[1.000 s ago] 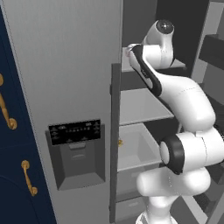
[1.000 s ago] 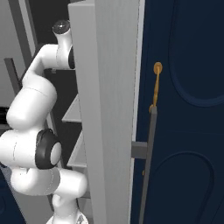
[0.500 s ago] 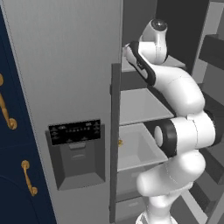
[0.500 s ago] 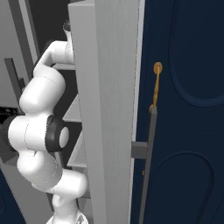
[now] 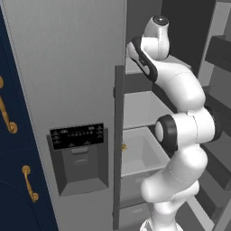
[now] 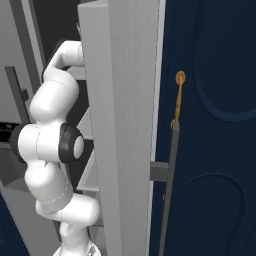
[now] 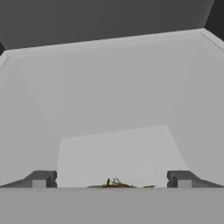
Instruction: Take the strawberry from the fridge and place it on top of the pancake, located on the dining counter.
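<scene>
Since the earlier frame the arm had stretched out further and reached deeper into the fridge (image 5: 67, 67), its elbow now bent beside the open compartment. The claw (image 7: 111, 179) was spread wide over a pale shelf, with the strawberry (image 7: 114, 184) just between its tips, so the grasp looked close.

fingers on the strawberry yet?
Not yet. In the hand view the open fingers stand wide to either side, and the strawberry between them is only a sliver at the bottom edge, with a gap on each side.
</scene>
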Robot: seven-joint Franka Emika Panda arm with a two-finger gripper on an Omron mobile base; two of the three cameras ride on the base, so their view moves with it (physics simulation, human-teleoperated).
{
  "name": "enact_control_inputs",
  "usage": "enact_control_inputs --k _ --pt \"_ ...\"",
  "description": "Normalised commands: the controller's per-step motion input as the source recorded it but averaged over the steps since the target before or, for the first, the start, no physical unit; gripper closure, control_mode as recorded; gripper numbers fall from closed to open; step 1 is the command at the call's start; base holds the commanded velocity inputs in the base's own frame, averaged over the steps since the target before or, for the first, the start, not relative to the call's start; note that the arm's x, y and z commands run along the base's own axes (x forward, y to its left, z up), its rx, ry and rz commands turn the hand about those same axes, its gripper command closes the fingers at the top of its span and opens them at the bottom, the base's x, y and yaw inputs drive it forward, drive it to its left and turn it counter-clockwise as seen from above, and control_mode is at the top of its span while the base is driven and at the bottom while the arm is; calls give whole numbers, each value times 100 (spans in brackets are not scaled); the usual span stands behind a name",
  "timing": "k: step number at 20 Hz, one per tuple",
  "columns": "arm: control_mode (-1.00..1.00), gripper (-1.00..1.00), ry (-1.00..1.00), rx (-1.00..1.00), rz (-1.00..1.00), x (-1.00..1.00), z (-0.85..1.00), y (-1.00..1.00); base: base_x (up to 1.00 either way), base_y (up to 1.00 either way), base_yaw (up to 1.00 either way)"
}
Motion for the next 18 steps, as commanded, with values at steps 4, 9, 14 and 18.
enact_control_inputs --k 4,9,14,18 --pt "-100 100 17 2 -5 -22 -51 0 0 0 0" --pt "-100 100 0 0 0 -4 -23 0 0 0 0" --pt "-100 100 -17 0 0 -29 -38 0 0 0 0" --pt "-100 100 -35 0 0 -52 0 2 0 0 0"
